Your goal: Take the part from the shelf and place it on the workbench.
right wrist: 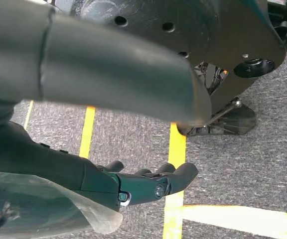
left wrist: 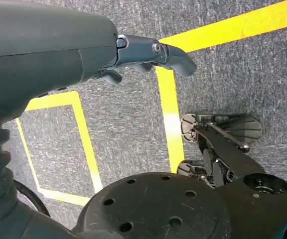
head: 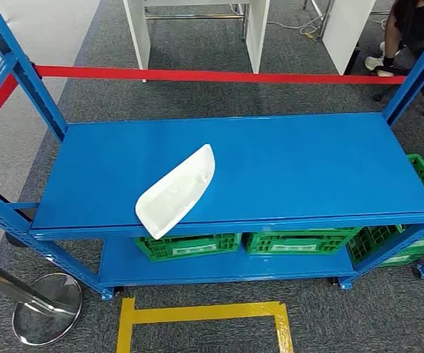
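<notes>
- Left hand (left wrist: pixel 134 55): hangs over grey carpet and yellow floor tape (left wrist: pixel 171 119); fingers extended, slightly apart, holding nothing.
- Right hand (right wrist: pixel 142 184): hangs over carpet crossed by yellow tape; fingers extended and loosely curved, thumb apart from them, nothing held.
- Part (head: pixel 177 192): white, elongated, shell-shaped, hollow side up; lies diagonally on the top deck of the shelf (head: pixel 310 162), left of centre, its wider end overhanging the front edge.
- Shelf: blue steel rack, flat top deck, lower deck beneath, perforated uprights at the corners.
- Crates (head: pixel 301 240): green, slatted, set in a row on the lower deck; more green crates near the right upright.
- Barrier (head: pixel 199 75): red band stretched behind the shelf, running left to right.
- Stanchion (head: pixel 47 307): chrome, round base on carpet at the shelf's front left corner.
- Floor marking (head: pixel 199 314): yellow tape outline on carpet in front of the shelf.
- Person (head: pixel 404 33): seated behind the shelf at far right, legs and white shoe visible.
- White furniture (head: pixel 199 22): legs and panels beyond the barrier.
</notes>
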Controlling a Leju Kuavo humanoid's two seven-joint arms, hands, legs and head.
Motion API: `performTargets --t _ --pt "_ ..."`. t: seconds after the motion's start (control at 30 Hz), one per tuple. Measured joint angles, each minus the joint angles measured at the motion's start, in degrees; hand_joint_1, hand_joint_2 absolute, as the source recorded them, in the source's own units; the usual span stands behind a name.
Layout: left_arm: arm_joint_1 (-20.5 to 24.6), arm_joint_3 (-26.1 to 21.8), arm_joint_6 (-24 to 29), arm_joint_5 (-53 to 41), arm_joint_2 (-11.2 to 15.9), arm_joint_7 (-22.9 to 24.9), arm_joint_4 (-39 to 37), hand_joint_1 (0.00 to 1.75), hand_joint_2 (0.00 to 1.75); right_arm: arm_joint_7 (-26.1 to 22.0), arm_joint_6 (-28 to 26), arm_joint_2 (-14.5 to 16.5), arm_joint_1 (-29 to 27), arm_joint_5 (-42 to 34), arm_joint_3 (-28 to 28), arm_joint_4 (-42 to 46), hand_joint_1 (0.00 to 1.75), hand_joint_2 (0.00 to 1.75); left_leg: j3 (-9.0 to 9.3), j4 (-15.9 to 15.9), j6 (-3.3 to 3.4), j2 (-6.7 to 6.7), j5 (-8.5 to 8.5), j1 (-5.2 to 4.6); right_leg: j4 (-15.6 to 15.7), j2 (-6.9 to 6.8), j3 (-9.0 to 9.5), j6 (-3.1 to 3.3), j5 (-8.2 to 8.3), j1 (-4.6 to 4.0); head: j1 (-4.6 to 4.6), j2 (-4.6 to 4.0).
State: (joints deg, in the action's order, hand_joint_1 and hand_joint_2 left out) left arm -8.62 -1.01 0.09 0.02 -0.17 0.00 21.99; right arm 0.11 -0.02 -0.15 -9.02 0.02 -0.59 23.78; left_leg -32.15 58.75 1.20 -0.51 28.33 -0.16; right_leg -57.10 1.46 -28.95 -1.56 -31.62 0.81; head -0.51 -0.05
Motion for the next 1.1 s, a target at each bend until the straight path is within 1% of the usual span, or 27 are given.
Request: performTargets --t 0.23,0.33,0.5,0.67,0.9,1.1 --pt "0.1 -0.2 -0.2 0.0 0.0 -0.3 0.0 0.00 1.75 -0.2 -0.1 0.0 0.0 0.0 -0.1 -0.1 0.00 1.75 0.00 0.0 0.00 0.00 0.00 0.00 0.0 0.00 -0.02 0.00 0.00 0.00 0.00 0.01" --pt "0.5 -2.3 -1.1 0.5 0.0 -2.5 0.0 0.00 1.75 -1.3 -1.3 0.0 0.2 -0.1 -0.9 -0.8 0.00 1.75 0.00 0.0 0.00 0.00 0.00 0.00 0.0 -0.01 -0.01 0.00 0.00 0.00 0.01 0.01" --pt "1.6 -8.4 -2.6 2.2 -0.4 -7.4 -0.1 0.00 1.75 -2.8 -4.8 0.0 0.8 -1.2 -3.6 -2.2 0.00 1.75 0.00 0.0 0.00 0.00 0.00 0.00 0.0 0.00 0.00 0.00 0.00 0.00 0.00 0.01" --pt "2.7 -15.8 -3.6 4.0 -1.2 -12.1 -0.2 0.00 1.75 -5.2 -8.2 0.3 1.3 -2.4 -7.2 -3.5 0.00 1.75 0.00 0.0 0.00 0.00 0.00 0.00 0.0 0.00 0.02 0.00 0.00 0.00 0.00 0.01" --pt "4.7 -25.7 -5.5 4.8 -2.4 -19.4 0.1 0.00 1.75 -11.5 -12.8 0.7 2.2 -2.5 -13.0 -4.2 0.00 1.75 0.00 0.0 0.00 0.00 0.00 0.00 0.0 0.00 0.01 0.00 0.00 0.00 0.00 0.01" --pt "6.3 -34.1 -7.3 4.7 -3.9 -24.8 1.9 0.00 1.75 -16.9 -16.6 1.1 2.9 -1.3 -18.5 -4.5 0.00 1.75 0.01 0.0 0.00 0.00 -0.01 0.00 0.0 0.00 0.01 0.00 0.01 0.00 0.00 0.01"
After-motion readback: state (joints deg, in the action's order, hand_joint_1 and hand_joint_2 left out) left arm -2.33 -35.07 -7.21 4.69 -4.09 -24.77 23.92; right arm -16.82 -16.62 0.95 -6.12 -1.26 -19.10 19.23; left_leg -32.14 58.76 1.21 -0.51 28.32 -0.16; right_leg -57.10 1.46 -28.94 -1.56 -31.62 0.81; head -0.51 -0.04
